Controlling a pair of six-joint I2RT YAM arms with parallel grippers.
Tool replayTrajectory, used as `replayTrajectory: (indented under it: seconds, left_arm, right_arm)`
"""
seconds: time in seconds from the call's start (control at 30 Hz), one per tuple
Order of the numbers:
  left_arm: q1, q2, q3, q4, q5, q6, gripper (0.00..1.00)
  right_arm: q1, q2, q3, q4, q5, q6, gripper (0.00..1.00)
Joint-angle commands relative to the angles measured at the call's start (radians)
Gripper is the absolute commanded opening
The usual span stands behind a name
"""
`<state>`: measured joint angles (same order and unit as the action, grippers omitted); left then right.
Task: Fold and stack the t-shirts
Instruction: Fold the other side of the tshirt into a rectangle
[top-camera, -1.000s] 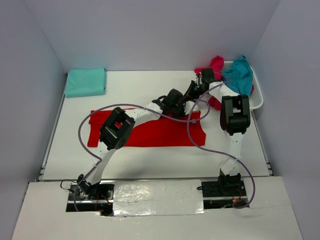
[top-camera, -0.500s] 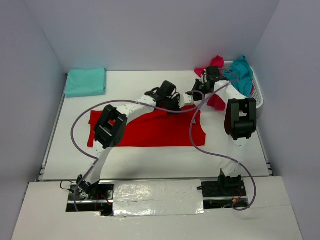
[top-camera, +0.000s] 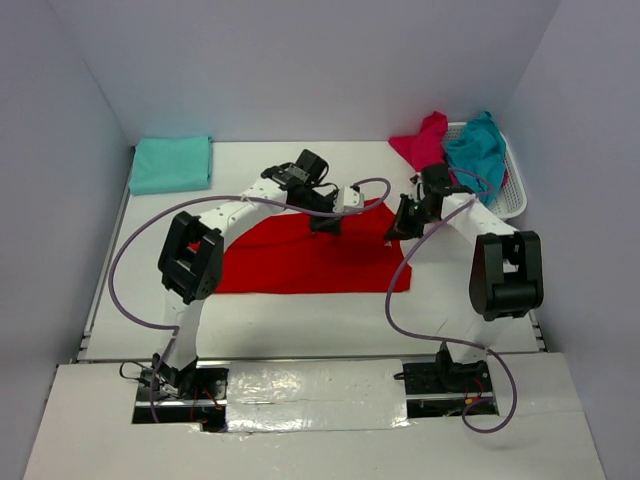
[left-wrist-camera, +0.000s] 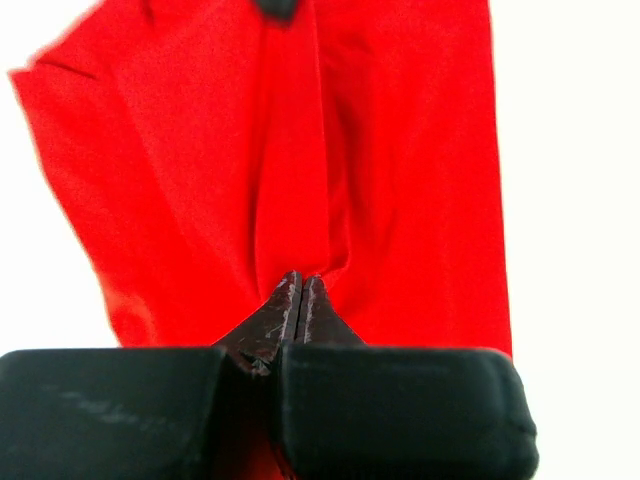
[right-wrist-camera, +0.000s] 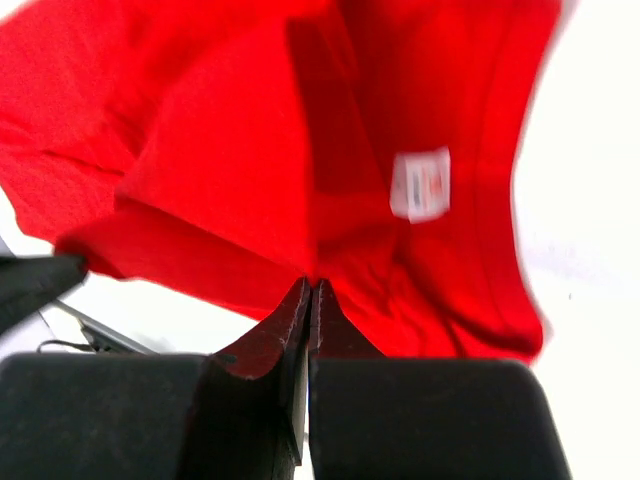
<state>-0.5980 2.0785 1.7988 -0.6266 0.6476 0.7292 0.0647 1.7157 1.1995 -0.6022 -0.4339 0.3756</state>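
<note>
Spread over the middle of the white table (top-camera: 300, 320): red t-shirt (top-camera: 300, 265), middle pulled up in two peaks. Clamped in from the far edge at centre frame by the left gripper (top-camera: 326, 222), jaws tight together on the cloth. Pinched likewise just to the right by the right gripper (top-camera: 397, 228), white label (right-wrist-camera: 420, 185) showing close by. Upper left: folded teal t-shirt (top-camera: 171, 164). Upper right: white basket (top-camera: 512, 203), teal shirt (top-camera: 480, 150) and magenta shirt (top-camera: 425, 140) heaped in and over its rim.
</note>
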Motion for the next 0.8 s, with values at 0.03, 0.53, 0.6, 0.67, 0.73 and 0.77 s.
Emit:
replayTrajectory:
  seconds: [0.03,0.53,0.6,0.67,0.73,0.77]
  left_arm:
    - [0.014,-0.046,-0.042,-0.188,0.119,0.171,0.00]
    - [-0.003,-0.023,-0.145,-0.317,0.133,0.404,0.00]
    - [-0.005,-0.020,-0.154,-0.323,0.123,0.421,0.00]
    - [-0.008,-0.020,-0.171,-0.311,0.115,0.421,0.00]
    - [-0.014,-0.017,-0.183,-0.282,0.103,0.409,0.00]
    - [-0.022,-0.015,-0.187,-0.272,0.096,0.403,0.00]
  right_arm:
    - [0.004,-0.117,-0.121,0.011,-0.008,-0.001,0.00]
    - [0.099,-0.195,-0.348,0.048,0.012,0.052,0.00]
    - [0.101,-0.200,-0.367,0.050,0.014,0.052,0.00]
    - [0.104,-0.205,-0.382,0.061,0.020,0.059,0.00]
    - [0.104,-0.197,-0.383,0.070,0.024,0.063,0.00]
    - [0.106,-0.192,-0.380,0.074,0.030,0.063,0.00]
